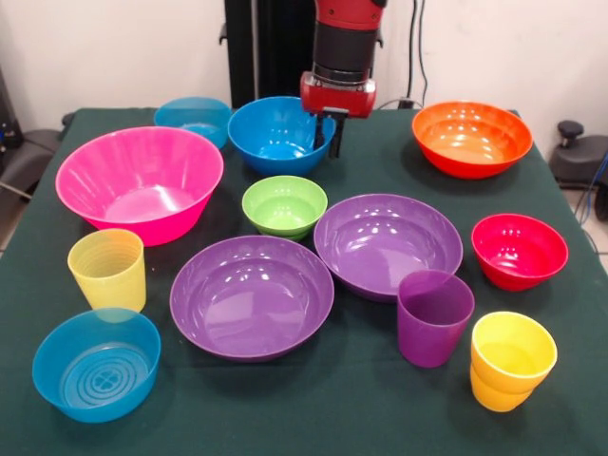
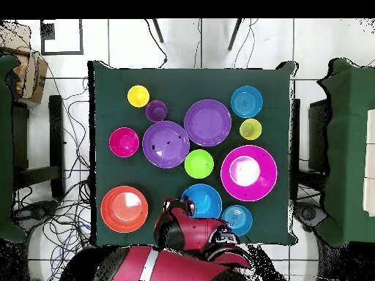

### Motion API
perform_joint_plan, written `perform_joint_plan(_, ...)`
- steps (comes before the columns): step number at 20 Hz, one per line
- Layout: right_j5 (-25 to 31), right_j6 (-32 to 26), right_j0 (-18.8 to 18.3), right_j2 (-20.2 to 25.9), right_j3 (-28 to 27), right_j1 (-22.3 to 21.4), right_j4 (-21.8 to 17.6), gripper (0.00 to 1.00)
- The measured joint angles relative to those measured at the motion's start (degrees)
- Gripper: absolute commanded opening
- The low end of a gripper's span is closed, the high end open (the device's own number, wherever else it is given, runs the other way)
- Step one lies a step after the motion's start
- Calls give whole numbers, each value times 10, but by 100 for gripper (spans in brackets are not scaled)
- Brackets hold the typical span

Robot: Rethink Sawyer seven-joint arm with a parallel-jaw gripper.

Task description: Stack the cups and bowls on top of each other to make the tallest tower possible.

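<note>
My gripper (image 1: 329, 133) hangs at the right rim of the blue bowl (image 1: 275, 133) at the back; in the overhead view the gripper (image 2: 178, 209) is beside that bowl (image 2: 203, 200). Nothing is lifted. All stand separately on the green table (image 1: 313, 418): pink bowl (image 1: 142, 180), orange bowl (image 1: 472, 138), two purple bowls (image 1: 252, 296) (image 1: 388, 245), green bowl (image 1: 284, 205), red bowl (image 1: 520, 250), translucent blue bowls (image 1: 193, 119) (image 1: 96, 364), ribbed yellow cup (image 1: 107, 269), purple cup (image 1: 434, 316). A single yellow-orange cup stands by itself.
The robot's black pedestal (image 1: 252, 47) stands behind the table's far edge. Dark chairs (image 1: 579, 152) stand beside the table. Cables lie on the tiled floor (image 2: 73, 117) around the table.
</note>
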Motion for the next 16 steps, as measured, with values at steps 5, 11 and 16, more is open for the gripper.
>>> perform_joint_plan(5, 0, 0, 0, 0, 0, 0, 0, 0)
perform_joint_plan(11, 0, 0, 0, 0, 0, -2, 0, 0)
perform_joint_plan(16, 0, 0, 3, 0, 0, -21, 0, 0)
